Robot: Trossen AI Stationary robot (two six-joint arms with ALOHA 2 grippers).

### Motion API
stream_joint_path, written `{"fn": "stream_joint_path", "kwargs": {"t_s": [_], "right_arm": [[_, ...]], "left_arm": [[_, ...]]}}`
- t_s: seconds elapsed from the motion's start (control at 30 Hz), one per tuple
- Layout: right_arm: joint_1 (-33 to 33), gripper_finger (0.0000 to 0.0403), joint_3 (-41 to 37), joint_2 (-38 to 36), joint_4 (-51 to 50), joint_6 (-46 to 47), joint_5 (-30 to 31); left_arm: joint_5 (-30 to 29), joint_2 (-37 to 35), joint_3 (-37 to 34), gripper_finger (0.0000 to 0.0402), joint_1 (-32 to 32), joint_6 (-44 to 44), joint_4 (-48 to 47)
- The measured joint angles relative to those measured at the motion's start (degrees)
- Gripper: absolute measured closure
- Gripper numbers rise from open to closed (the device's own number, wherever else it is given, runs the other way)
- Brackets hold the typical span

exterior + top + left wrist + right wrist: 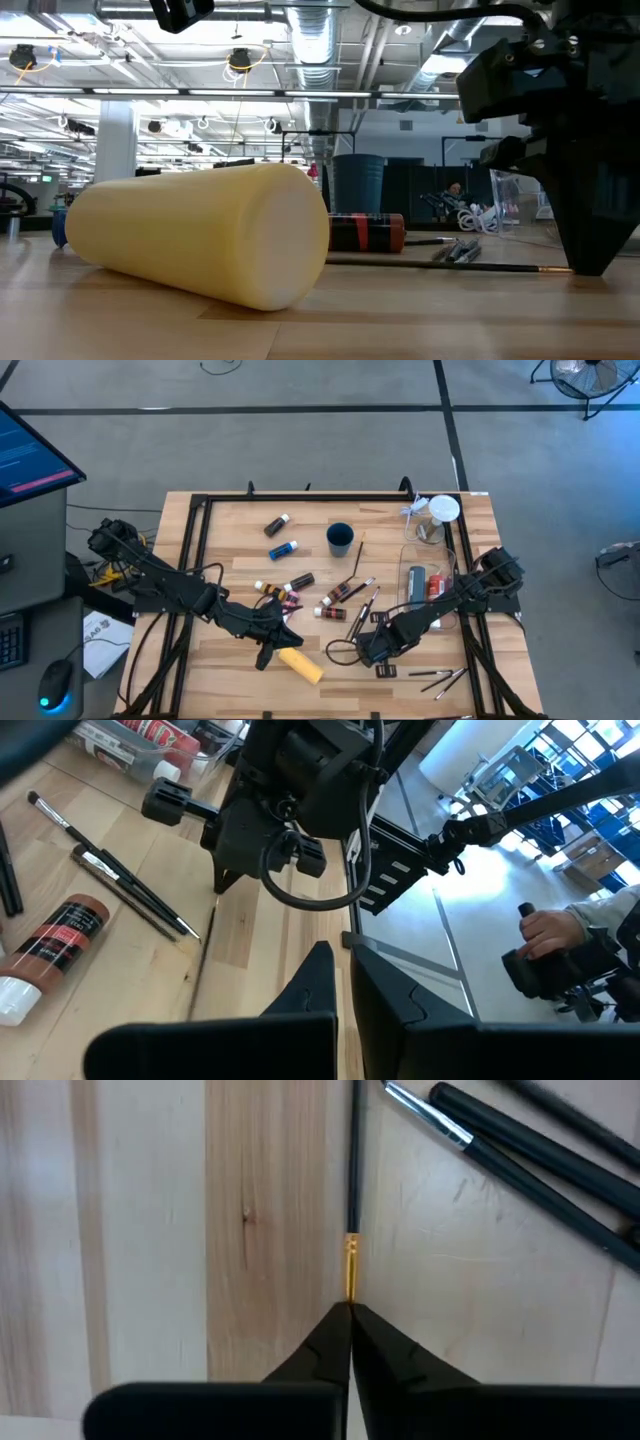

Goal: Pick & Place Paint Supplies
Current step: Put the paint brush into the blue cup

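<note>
A thin dark-handled brush (353,1170) with a gold ferrule lies flat on the wooden table, and my right gripper (348,1310) stands shut on its ferrule end, pointing straight down. The low view shows the same brush (430,264) running along the table to that gripper (590,262). My left gripper (268,652) is shut on nothing and hovers just beside the big yellow bottle (302,665), which lies on its side near the front edge. Small paint tubes (290,585) lie at mid-table. My right gripper pinches the brush at its gold ferrule (351,1275) between the very ends of its two fingers. The fingers come from above, pointing down. The brush tip beyond the ferrule is hidden between them. The handle (400,263) still lies on the table.
Two more brushes (540,1165) lie close beside the held one, others near the front right (440,678). A blue cup (340,538), a clear bin (425,582) holding tubes and a white-lidded jar (440,512) stand farther back. A person's hand (545,932) shows beyond the table.
</note>
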Motion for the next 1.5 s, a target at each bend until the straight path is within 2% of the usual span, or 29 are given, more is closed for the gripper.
{"fn": "stream_joint_path", "kwargs": {"t_s": [0.27,0.93,1.1,1.5], "right_arm": [[0.09,0.0402,4.09,0.63,-5.83,2.93,-0.58],[-1.70,0.0403,27.54,0.57,-44.12,2.84,-0.93],[-5.48,0.0403,34.33,0.48,-55.91,2.74,-0.92],[-21.48,0.0403,41.82,-1.46,-55.78,1.91,-4.92]], "left_arm": [[1.38,0.00,0.00,0.0402,-0.02,0.21,0.00],[1.31,0.00,0.00,0.0402,-0.02,2.17,-0.03],[1.29,0.00,-0.01,0.0402,-0.02,3.23,-0.07],[1.27,0.00,0.00,0.0402,0.26,3.47,-2.04]]}}
